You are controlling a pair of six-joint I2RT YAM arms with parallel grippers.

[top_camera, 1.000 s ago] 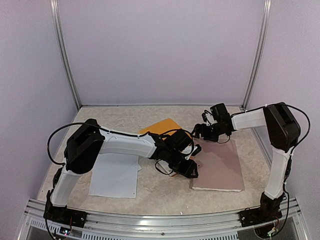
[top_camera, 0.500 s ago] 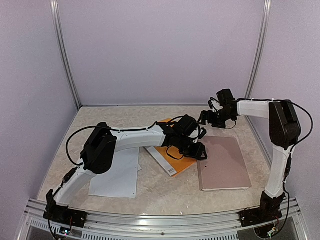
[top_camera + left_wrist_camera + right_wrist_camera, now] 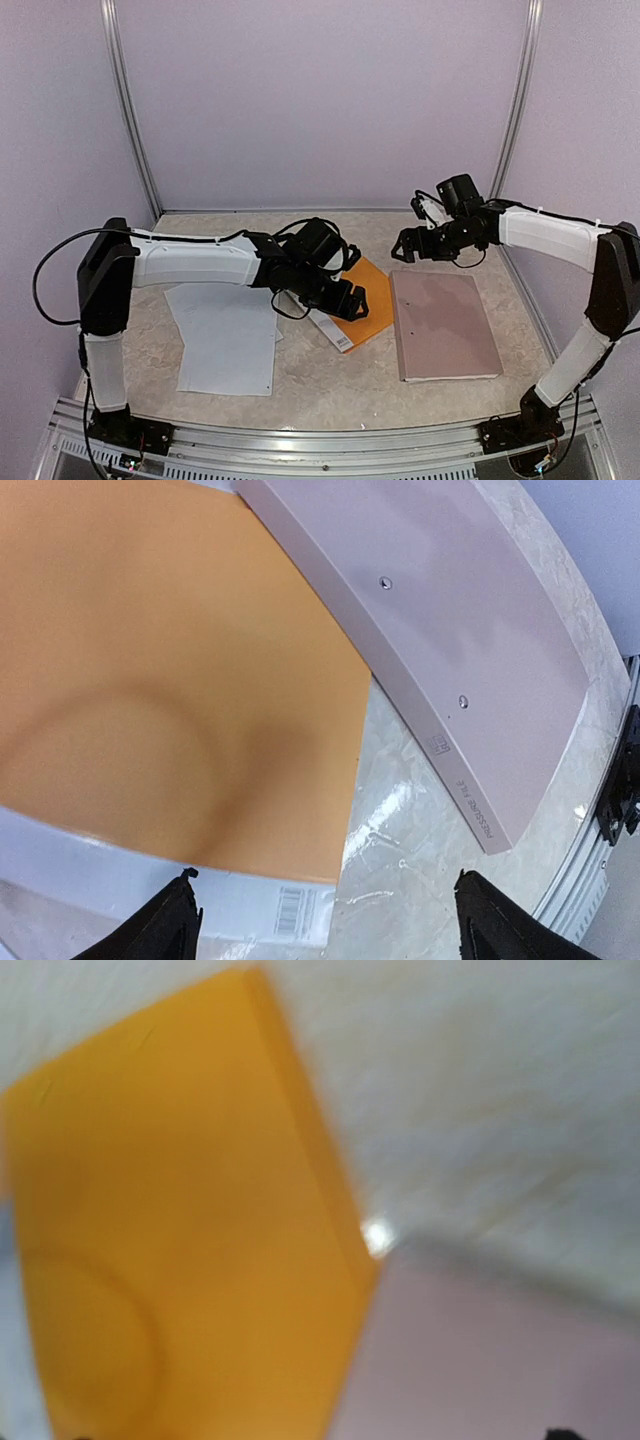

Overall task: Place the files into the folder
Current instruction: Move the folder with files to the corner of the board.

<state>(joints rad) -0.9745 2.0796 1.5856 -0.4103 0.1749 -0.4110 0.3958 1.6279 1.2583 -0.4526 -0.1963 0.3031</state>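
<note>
- Left claw (image 3: 348, 300) hangs spread wide over the folder (image 3: 378, 303) with nothing between its fingers. The right claw (image 3: 405, 247) looks just as wide, as far as its blurred wrist view lets me judge, and it hovers bare over the far end of the pinkish binder (image 3: 445, 325).
- Where do the things lie?
- All on the table (image 3: 330, 385). The files (image 3: 228, 340) are a loose white stack at the left, lying flat, near the folder but apart from it. The folder lies shut between them and the binder, with its white spine strip (image 3: 240, 905) turned toward the files.
- How will the sheets handle?
- Light and floppy, I'd say. They hug the table, so a claw has no edge to get under. They will likely sag and fan out if lifted by one corner. My pick is the stack's near edge, dragged toward the table's rim and then pinched through the whole pile.
- And the folder?
- Thin, fairly stiff, probably slick. The cover should be taken at the free edge opposite the strip, on the binder's side. The spine wants pinning, or the whole folder will skate.
</note>
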